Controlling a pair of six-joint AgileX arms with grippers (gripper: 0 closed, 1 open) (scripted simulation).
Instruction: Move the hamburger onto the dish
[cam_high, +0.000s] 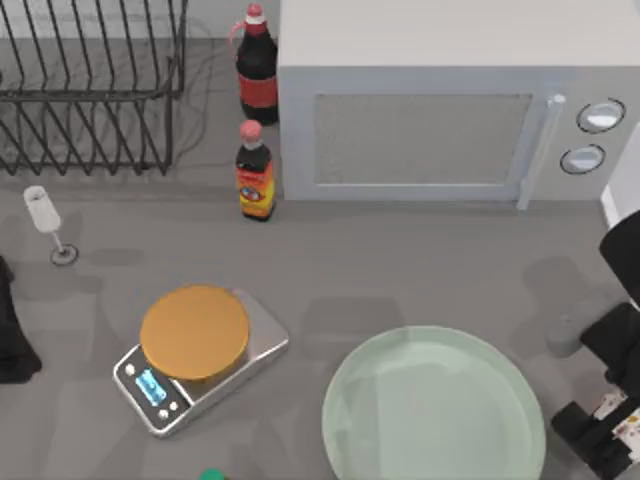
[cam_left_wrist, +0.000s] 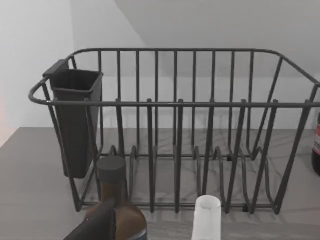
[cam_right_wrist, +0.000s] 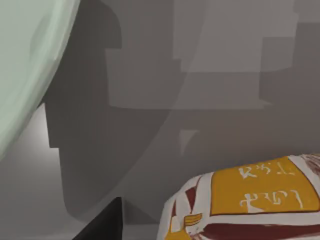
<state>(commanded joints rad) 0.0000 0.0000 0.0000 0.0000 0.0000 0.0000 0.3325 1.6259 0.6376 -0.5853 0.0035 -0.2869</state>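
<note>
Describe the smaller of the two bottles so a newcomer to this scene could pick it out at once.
Find the big grey microwave at the back of the table. By its left front corner stands the smaller bottle, dark with a red cap and an orange-yellow label. The taller bottle behind it wears a red label instead.

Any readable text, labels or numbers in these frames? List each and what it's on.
None can be read outright.
Hamburger wrapper: white glyph-like marks on its orange panel, not legible.
Small sauce bottle: orange label, print too small.
Tall dark bottle: red label, nothing readable.
Scale: blue display, no digits discernible.
</note>
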